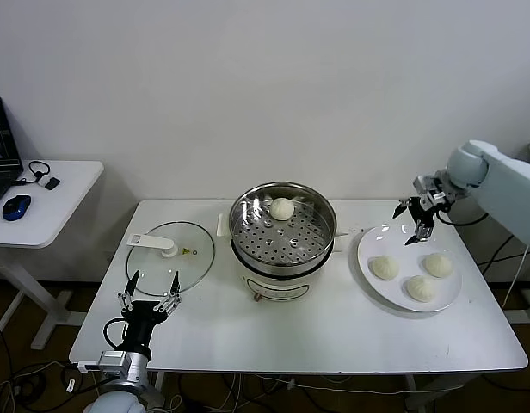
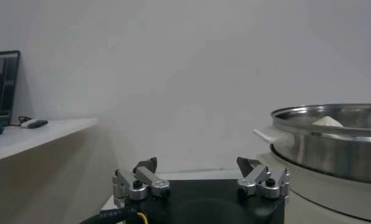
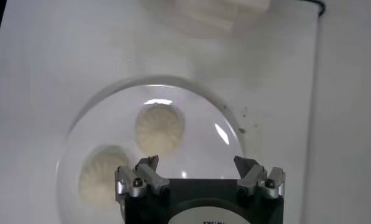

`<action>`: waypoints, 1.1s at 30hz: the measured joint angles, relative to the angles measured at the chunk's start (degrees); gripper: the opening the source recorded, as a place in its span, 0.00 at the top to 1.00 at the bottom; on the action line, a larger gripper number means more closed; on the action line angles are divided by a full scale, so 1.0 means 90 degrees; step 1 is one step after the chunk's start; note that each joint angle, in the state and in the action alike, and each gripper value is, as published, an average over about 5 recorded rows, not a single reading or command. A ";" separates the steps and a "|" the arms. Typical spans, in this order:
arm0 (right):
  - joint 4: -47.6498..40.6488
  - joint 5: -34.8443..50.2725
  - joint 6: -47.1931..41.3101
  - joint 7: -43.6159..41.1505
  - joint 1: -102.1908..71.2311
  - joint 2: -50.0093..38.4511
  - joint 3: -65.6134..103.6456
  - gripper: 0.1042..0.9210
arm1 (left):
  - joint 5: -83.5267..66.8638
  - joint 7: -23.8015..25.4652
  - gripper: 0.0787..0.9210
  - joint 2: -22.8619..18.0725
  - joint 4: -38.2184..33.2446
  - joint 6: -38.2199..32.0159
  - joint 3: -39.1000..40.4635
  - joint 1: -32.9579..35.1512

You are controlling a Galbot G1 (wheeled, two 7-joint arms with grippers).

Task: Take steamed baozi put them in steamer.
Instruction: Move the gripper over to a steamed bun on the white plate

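Note:
One creamy-white baozi (image 1: 282, 208) lies at the back of the shiny steel steamer (image 1: 248, 234) on its white pot base. Three baozi (image 1: 385, 267) (image 1: 438, 264) (image 1: 420, 288) lie on a white plate (image 1: 366, 251) at the right. My right gripper (image 1: 409, 224) is open and empty, hovering above the plate's far edge. In the right wrist view its fingers (image 3: 145, 167) are spread over the plate (image 3: 204, 115), with two baozi (image 3: 159, 128) (image 3: 100, 176) below. My left gripper (image 1: 150, 289) is open and empty near the table's front left; the steamer rim (image 2: 331, 137) shows beside it.
A flat glass lid (image 1: 187, 258) with a white handle lies left of the steamer. A side table (image 1: 58, 206) with a mouse and laptop stands at the far left. The white table (image 1: 334, 331) ends close in front of the left gripper.

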 measured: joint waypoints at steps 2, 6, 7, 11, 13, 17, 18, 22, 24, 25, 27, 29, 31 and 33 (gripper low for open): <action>-0.0036 -0.0002 -0.0056 0.0000 -0.0128 0.0074 0.0018 0.12 | 0.0000 0.0000 0.12 -0.0005 0.0009 -0.0012 -0.0012 0.0019; -0.0113 -0.0035 -0.0128 -0.0004 -0.0333 0.0194 0.0060 0.12 | -0.0002 0.0000 0.12 -0.0006 0.0036 -0.0032 -0.0045 0.0048; -0.0137 -0.0049 -0.0140 -0.0005 -0.0375 0.0221 0.0077 0.12 | -0.0003 0.0000 0.12 -0.0006 0.0044 -0.0036 -0.0051 0.0053; -0.0240 -0.0119 -0.0165 -0.0006 -0.0522 0.0324 0.0148 0.12 | -0.0003 0.0000 0.12 -0.0006 0.0067 -0.0051 -0.0059 0.0069; -0.0300 -0.0160 -0.0168 -0.0006 -0.0592 0.0375 0.0190 0.12 | -0.0004 0.0000 0.12 -0.0006 0.0076 -0.0060 -0.0059 0.0081; -0.0417 -0.0246 -0.0168 -0.0006 -0.0711 0.0457 0.0265 0.12 | -0.0009 0.0001 0.12 -0.0006 0.0088 -0.0075 -0.0067 0.0108; -0.0443 -0.0268 -0.0167 -0.0006 -0.0736 0.0474 0.0281 0.12 | -0.0010 0.0001 0.12 -0.0005 0.0089 -0.0077 -0.0070 0.0115; -0.0536 -0.0361 -0.0154 -0.0010 -0.0826 0.0544 0.0338 0.12 | -0.0011 0.0001 0.12 -0.0001 0.0094 -0.0082 -0.0079 0.0130; -0.0579 -0.0412 -0.0142 -0.0016 -0.0866 0.0576 0.0367 0.12 | -0.0011 0.0001 0.12 0.0000 0.0098 -0.0082 -0.0080 0.0128; -0.0600 -0.0437 -0.0136 -0.0020 -0.0884 0.0591 0.0381 0.12 | -0.0011 0.0001 0.12 0.0000 0.0099 -0.0082 -0.0079 0.0125; -0.0638 -0.0484 -0.0125 -0.0029 -0.0914 0.0618 0.0403 0.12 | -0.0011 0.0000 0.12 0.0000 0.0100 -0.0080 -0.0076 0.0117; -0.0672 -0.0528 -0.0112 -0.0039 -0.0937 0.0641 0.0420 0.12 | -0.0010 0.0000 0.12 -0.0001 0.0101 -0.0074 -0.0071 0.0105; -0.0705 -0.0571 -0.0104 -0.0049 -0.0959 0.0662 0.0440 0.12 | -0.0009 -0.0001 0.12 -0.0001 0.0101 -0.0068 -0.0066 0.0095; -0.0738 -0.0611 -0.0100 -0.0060 -0.0981 0.0684 0.0463 0.12 | -0.0007 -0.0001 0.12 -0.0001 0.0102 -0.0063 -0.0064 0.0089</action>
